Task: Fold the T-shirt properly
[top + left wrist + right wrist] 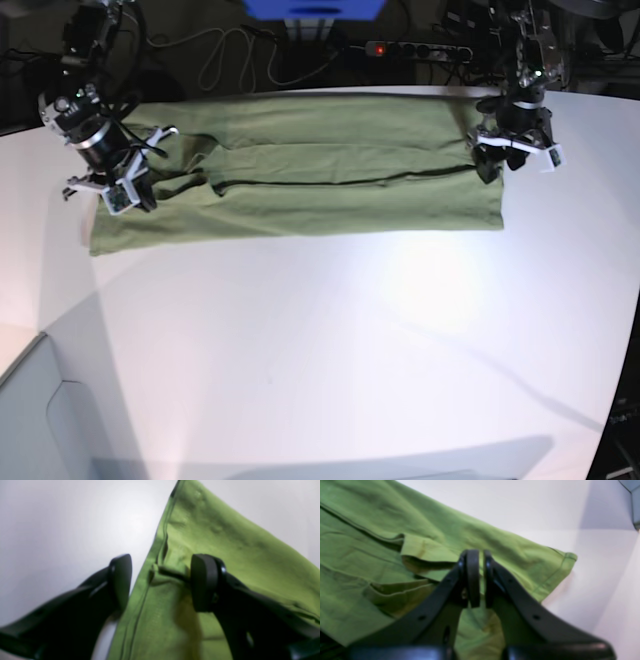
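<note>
The T-shirt lies flat on the white table as one long green band, both long sides turned in so that their edges meet along a dark seam down the middle. That lengthwise fold looks done, in my judgement; the crosswise folds that would bring the band into a compact packet appear to be left, since the cloth is stretched full length between the two arms.

The left gripper stands at one short end of the band with its jaws wide apart. One pad is over bare table just off the cloth's edge; the other is over the fabric, near a small folded notch in the hem. Nothing is pinched between them, and the shirt runs away from the gripper on that inner side.

The right gripper is at the opposite short end, jaws drawn nearly together. Green cloth lies directly under and behind the tips, with a hemmed corner just beyond them. Whether fabric is caught between the pads I cannot tell; the view is blurred there.
</note>
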